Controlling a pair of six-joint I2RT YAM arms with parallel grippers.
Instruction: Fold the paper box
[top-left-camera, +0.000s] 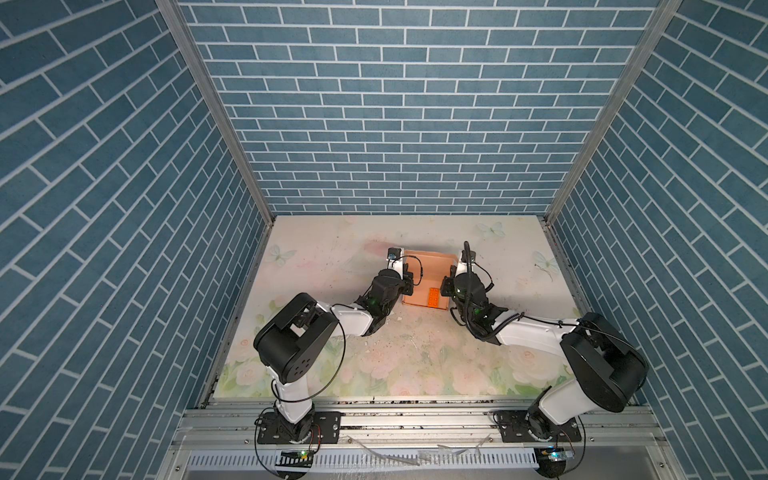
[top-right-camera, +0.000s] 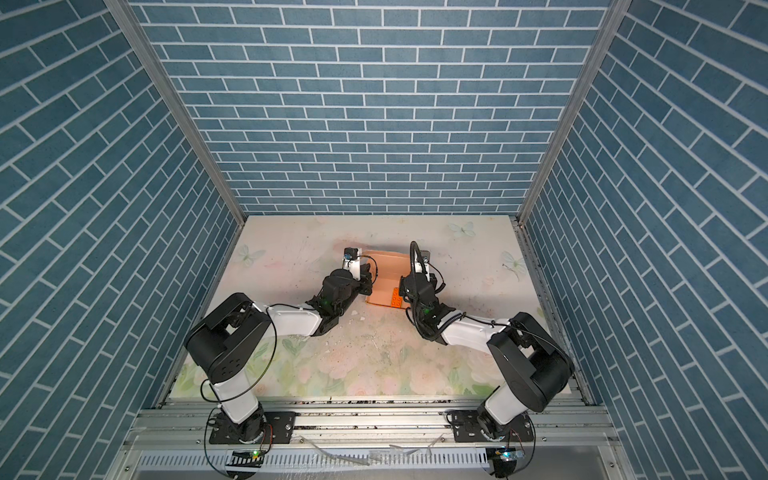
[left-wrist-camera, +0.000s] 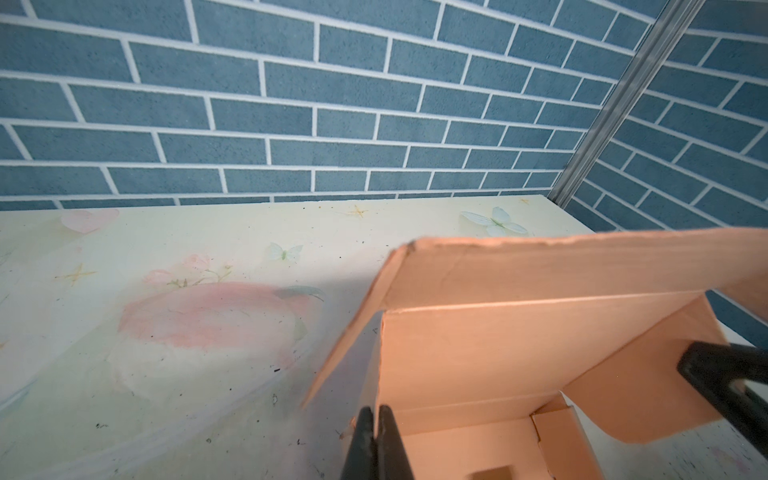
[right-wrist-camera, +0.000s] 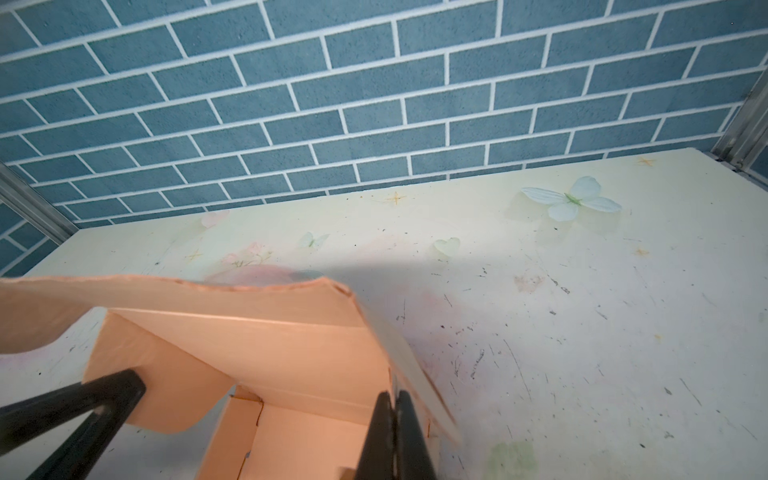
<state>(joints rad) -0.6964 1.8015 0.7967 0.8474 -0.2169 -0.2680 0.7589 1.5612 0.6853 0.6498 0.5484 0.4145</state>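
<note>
Peach card box (top-left-camera: 428, 268), clamped at 2 opposite walls by left tool (left-wrist-camera: 376, 417), right tool (right-wrist-camera: 394, 401). Hold walls upright, press evenly, avoid creasing.

You get bright, even light in both top views. The wrist views bend the brick wall (left-wrist-camera: 332, 104) toward the edges, a soft shadow crosses the desk (left-wrist-camera: 124, 415) behind the paper box (left-wrist-camera: 478, 353), and the left hand (left-wrist-camera: 376, 432) blurs up close.

I see a plain peach-tan paper box (top-left-camera: 428, 270), a bright orange studded brick (top-left-camera: 433, 298), a pale counter (top-left-camera: 415, 361) printed with pink roses and butterflies, and walls (top-left-camera: 395, 104) patterned in blue bricks with white lines.
</note>
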